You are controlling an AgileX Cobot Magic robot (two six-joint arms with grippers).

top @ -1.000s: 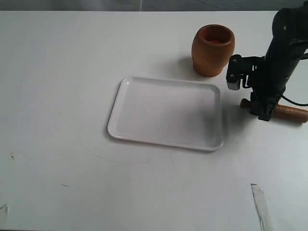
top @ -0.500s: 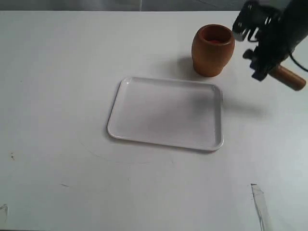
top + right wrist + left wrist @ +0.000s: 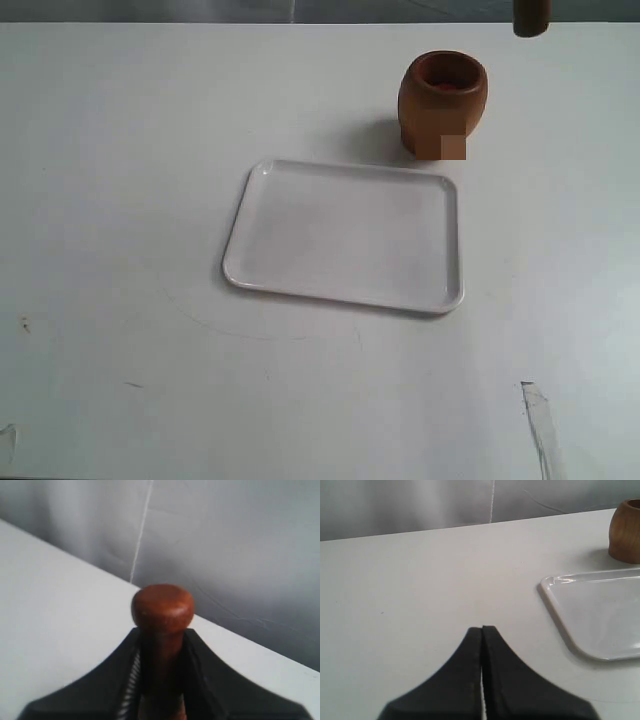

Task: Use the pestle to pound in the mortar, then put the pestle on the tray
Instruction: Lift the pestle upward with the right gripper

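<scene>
Table [image 3: 120, 150]: a plain white surface is carrying the tray and the mortar and is extending under the left gripper [image 3: 482, 630].

Tray [image 3: 345, 235]: the white rectangular tray is lying flat on the table. Seen from the left wrist, its nearest rounded corner is sitting ahead of the left gripper's tips and off to one side, well apart from them.

Mortar [image 3: 443, 100]: the light-brown wooden cup is standing upright on the table, its reddish inside showing. It is sitting farther from the left gripper than the tray's near corner, close to the tray's far rim but apart from it. In the exterior view a small blurred block is covering part of its lower side.

Left gripper: its two black fingers are pressing flat against each other with no gap, and it is holding nothing. It is pointing out over bare table.

Right gripper [image 3: 162, 634]: its fingers are clamping the pestle [image 3: 162, 605] by the narrow neck, one on each side. The gripper itself is falling outside the exterior view.

Pestle: the rounded reddish-brown knob is sticking out just past the right gripper's fingertips. In the exterior view only one brown end [image 3: 530, 18] is showing at the upper edge, beyond the mortar and to its side, apart from both mortar and tray.
</scene>
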